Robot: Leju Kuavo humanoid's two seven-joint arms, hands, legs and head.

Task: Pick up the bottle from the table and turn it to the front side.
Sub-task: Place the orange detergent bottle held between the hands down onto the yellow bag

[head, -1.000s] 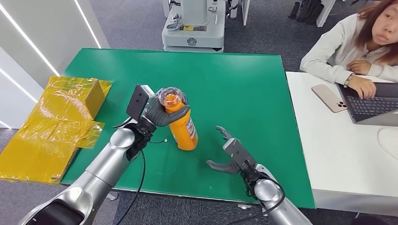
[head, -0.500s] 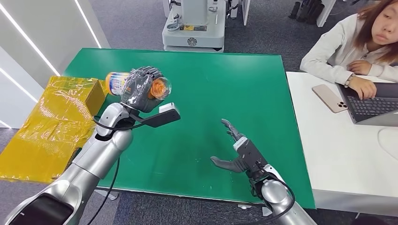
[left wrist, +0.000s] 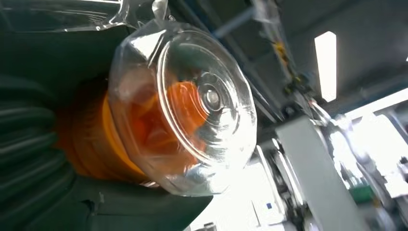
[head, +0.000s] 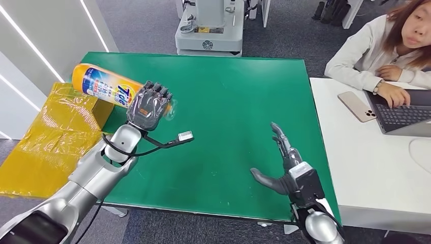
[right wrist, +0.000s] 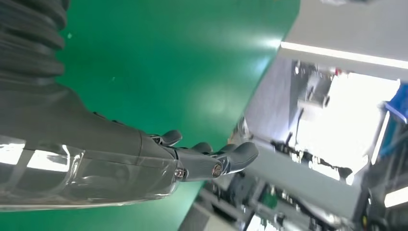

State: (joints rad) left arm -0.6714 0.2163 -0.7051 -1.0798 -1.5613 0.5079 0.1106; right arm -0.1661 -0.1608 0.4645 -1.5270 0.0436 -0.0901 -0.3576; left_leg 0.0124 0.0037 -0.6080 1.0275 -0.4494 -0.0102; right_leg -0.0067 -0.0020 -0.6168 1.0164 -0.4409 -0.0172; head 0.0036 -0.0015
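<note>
Inspector A: Main risk is the bottle (head: 108,87) slipping. The left hand (head: 147,105) is gripping it at the cap end only, and it is lying nearly level in the air, its long body reaching out toward the worktop's back-left corner above the yellow wrapping (head: 56,137). That overhang is loading the grip; a drop would likely be landing on the worktop or the yellow wrapping.

Inspector B: Fingers?

Inspector A: The left ones (head: 155,90) are clenching around the neck, and the clear cap (left wrist: 192,110) is showing beyond them. The right hand (head: 287,168) is hovering over the worktop, fingers (right wrist: 226,159) spread, grasping and touching nothing.

Inspector B: Label?

Inspector A: It is facing upward.
</note>
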